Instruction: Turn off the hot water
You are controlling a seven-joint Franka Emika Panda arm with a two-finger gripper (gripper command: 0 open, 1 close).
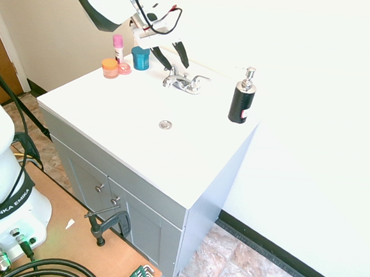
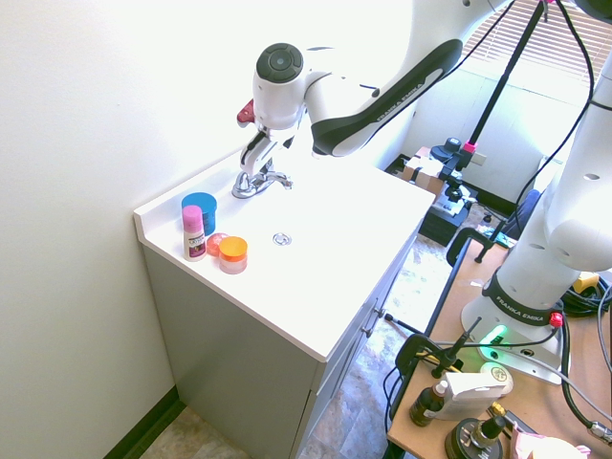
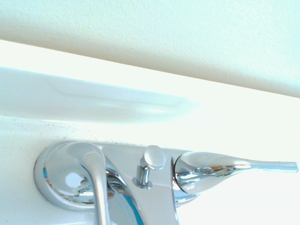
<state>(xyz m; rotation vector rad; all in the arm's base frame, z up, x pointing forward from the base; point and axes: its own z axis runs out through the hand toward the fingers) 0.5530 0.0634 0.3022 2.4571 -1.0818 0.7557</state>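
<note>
No water shows anywhere. The chrome faucet point(image 1: 187, 83) stands at the back of the white sink top point(image 1: 111, 100). Its left lever point(image 1: 170, 79) is the hot water control; in the wrist view this lever point(image 3: 93, 176) curves forward toward the camera. The matching right lever point(image 3: 234, 166) points sideways, and the spout point(image 1: 190, 87) sits between them. My gripper point(image 1: 178, 67) hangs just above the left lever with its dark fingers point(image 1: 160, 56) spread open and nothing in them. From the other side the gripper point(image 2: 256, 156) hovers right over the faucet point(image 2: 258, 182).
A blue cup point(image 1: 140, 58), a pink-capped bottle point(image 1: 118, 48), an orange jar point(image 1: 110, 68) and a pink lid point(image 1: 124, 68) stand left of the faucet. A black soap dispenser point(image 1: 242, 98) stands right of it. The drain point(image 1: 165, 124) is in front, the wall close behind.
</note>
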